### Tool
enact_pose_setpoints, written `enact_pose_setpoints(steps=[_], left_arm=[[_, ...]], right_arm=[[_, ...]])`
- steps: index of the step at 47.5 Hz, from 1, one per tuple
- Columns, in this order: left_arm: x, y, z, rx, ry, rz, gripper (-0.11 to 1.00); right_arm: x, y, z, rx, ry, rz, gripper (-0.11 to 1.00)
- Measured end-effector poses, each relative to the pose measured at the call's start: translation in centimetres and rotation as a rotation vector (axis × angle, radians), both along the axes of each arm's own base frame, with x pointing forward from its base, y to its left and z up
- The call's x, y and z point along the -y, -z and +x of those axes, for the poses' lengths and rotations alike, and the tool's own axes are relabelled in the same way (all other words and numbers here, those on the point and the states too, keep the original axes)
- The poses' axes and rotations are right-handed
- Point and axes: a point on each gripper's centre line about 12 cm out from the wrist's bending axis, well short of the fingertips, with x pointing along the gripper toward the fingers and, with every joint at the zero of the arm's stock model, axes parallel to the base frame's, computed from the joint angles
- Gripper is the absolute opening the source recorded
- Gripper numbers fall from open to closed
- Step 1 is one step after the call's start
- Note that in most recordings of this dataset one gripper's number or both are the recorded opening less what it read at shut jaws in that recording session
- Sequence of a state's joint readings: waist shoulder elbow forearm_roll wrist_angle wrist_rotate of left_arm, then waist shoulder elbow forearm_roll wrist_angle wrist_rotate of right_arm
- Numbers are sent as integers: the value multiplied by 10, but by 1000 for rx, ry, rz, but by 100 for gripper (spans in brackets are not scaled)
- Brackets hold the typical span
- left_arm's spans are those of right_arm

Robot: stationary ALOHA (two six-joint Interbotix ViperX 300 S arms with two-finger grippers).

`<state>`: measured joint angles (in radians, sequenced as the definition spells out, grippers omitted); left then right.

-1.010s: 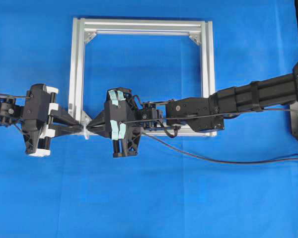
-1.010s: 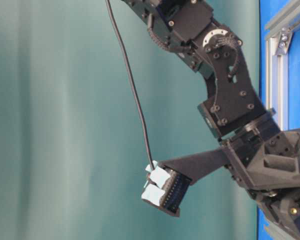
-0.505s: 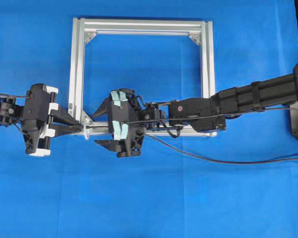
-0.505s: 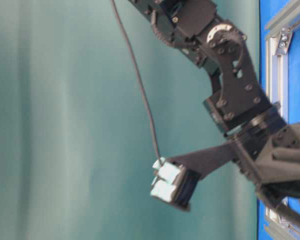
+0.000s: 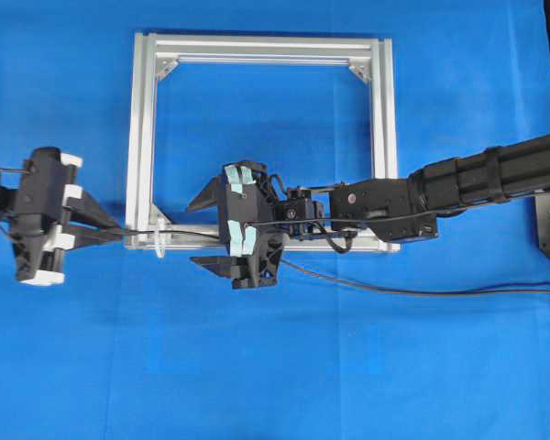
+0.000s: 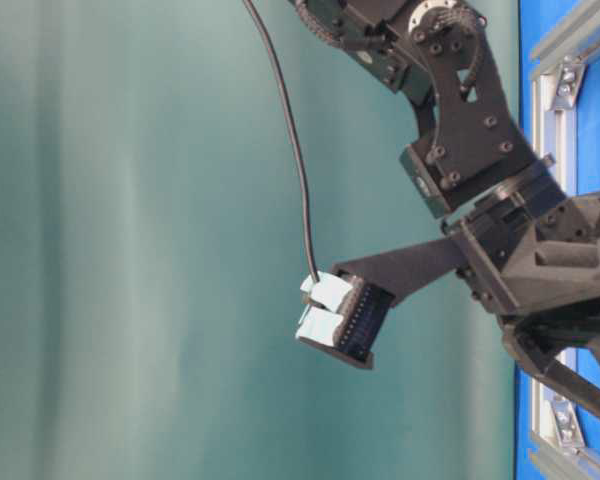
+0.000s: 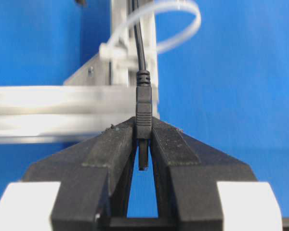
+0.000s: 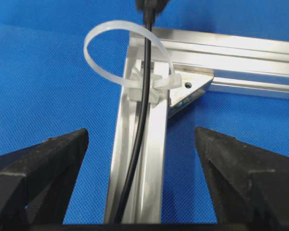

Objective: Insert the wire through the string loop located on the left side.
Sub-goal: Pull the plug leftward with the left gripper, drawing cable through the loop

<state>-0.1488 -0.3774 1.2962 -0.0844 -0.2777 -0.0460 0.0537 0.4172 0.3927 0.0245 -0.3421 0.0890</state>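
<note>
Bare blue cloth (image 5: 275,367) lies open all round, while the metal frame (image 5: 143,137), string loop (image 8: 125,53) and taut wire (image 8: 143,96) crowd the frame's near-left corner.

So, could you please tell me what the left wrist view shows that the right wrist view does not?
Only the left wrist view shows the left gripper shut on the wire's plug, on the near side of the string loop.

Only the right wrist view shows the right gripper open, its fingers well clear of the wire, plus the frame's corner bracket.

Both show the wire passing through the string loop tied to the aluminium frame, over the blue surface.
</note>
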Motion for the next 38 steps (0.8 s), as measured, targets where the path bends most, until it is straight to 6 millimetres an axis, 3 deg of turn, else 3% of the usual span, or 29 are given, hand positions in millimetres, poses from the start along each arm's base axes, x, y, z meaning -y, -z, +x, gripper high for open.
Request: enact_pose_setpoints(steps=[12,22,38], left_arm=[[-2,-17,-31,-30,-2,-31,7],[-3,-35,-44,27,-30,-95,7],[-3,-32,-49,-28,-74,-150,7]], right_arm=[[0,0,0,-1,-1,-1,88],[-1,0,0,-2,-2,0,88],[-2,0,-1,-2,-5,0,88]])
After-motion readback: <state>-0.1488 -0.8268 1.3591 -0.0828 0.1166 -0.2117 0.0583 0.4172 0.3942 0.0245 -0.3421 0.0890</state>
